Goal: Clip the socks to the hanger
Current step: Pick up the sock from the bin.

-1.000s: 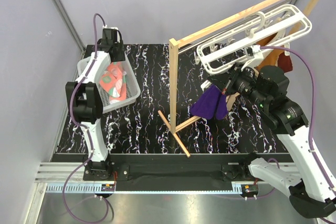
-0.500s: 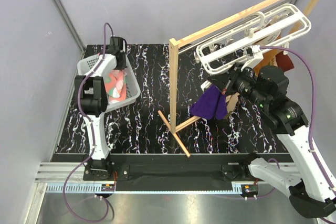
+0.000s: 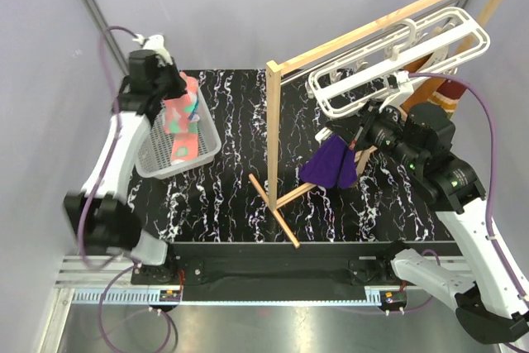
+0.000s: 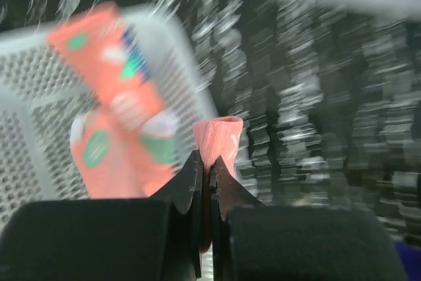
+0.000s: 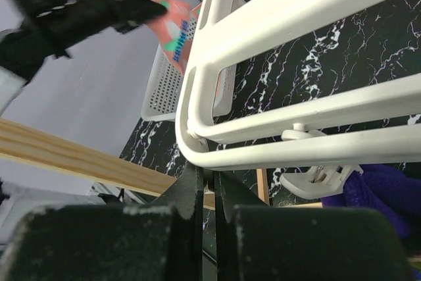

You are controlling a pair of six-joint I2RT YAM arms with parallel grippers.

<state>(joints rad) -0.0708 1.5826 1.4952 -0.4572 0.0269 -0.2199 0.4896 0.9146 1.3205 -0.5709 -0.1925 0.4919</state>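
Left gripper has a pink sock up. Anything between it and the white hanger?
Yes. In the top view the wooden stand's upright post stands between the pink sock in the left gripper and the hanger, whose near end the right gripper holds. A purple cloth hangs below that end. Nothing else visible.

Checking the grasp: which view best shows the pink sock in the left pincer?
Left wrist: though blurred, the pink sock sits pinched in the shut left pincer. Top external shows it dangling above the basket; right wrist shows a distant scrap.
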